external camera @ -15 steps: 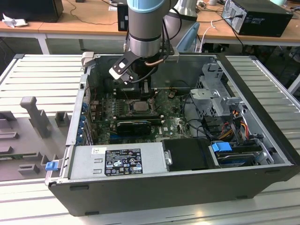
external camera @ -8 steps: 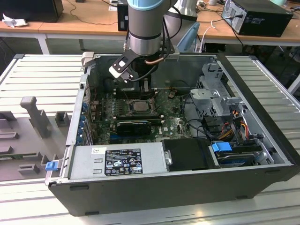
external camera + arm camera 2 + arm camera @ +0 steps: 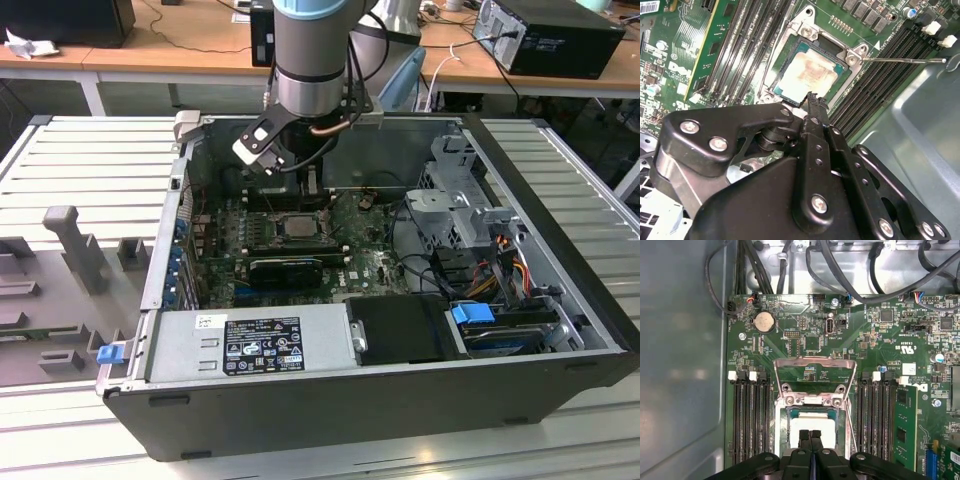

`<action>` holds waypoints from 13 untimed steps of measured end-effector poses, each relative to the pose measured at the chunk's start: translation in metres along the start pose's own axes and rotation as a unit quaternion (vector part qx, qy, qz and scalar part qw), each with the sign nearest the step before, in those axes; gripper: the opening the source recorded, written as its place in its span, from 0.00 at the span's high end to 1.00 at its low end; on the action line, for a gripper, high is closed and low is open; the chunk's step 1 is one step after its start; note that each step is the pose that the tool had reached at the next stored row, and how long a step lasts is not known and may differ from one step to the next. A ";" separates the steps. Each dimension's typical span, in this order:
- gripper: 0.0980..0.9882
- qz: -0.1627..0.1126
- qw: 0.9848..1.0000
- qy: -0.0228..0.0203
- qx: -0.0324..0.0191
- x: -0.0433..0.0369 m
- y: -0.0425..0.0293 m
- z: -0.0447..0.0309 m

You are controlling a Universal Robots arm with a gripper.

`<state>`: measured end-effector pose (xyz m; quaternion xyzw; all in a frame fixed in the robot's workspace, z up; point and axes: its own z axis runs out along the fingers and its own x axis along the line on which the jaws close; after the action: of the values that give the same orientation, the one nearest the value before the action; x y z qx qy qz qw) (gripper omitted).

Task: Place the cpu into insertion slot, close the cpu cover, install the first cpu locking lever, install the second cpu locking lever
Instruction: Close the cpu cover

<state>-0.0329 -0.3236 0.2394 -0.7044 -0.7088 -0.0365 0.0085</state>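
The small silver-grey square cpu point(image 3: 812, 422) sits in the dark metal-edged insertion slot point(image 3: 840, 415) and the black gripper point(image 3: 810, 432) hovers above it, fingers together and empty — the thin metal-frame cpu cover point(image 3: 815, 360), not yet closed, I judge needs folding down.

cpu point(image 3: 810, 422) in insertion slot point(image 3: 781, 425) on motherboard point(image 3: 865, 356)

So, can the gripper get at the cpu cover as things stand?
Probably yes: the cpu cover is flipped open beyond the cpu, with nothing between it and the gripper, which hangs shut over the chip.
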 end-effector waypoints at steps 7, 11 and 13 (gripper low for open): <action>0.99 0.000 1.000 0.000 0.000 0.0013 0.0020 -0.0062; 0.99 0.000 1.000 0.000 0.000 0.0016 0.0023 -0.0076; 0.99 0.000 1.000 0.000 0.000 0.0017 0.0030 -0.0077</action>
<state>-0.0302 -0.3223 0.2474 -0.7044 -0.7088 -0.0363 0.0084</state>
